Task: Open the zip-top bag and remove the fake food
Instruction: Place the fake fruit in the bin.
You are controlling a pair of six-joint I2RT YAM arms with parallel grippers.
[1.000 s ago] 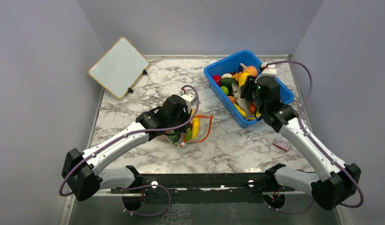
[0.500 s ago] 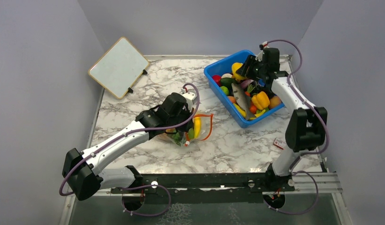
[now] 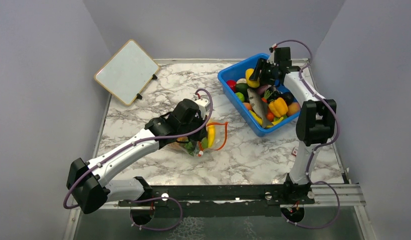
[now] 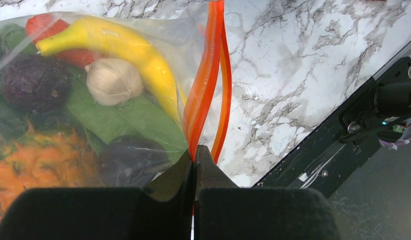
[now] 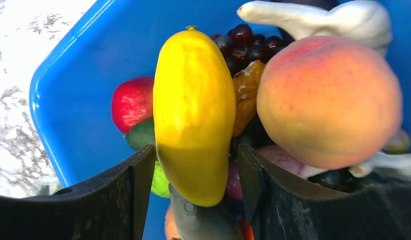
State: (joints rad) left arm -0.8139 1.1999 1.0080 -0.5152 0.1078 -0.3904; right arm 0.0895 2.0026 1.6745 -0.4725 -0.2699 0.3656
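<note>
One zip-top bag, its red strip pinched in left tool

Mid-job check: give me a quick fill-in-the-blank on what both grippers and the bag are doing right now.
The left gripper is ___ on the zip strip of the zip-top bag.
The banana inside that bag is ___ in colour.
The right gripper hovers over the ___ bin, with a yellow fruit between its fingers.
Missing words: shut; yellow; blue.
</note>
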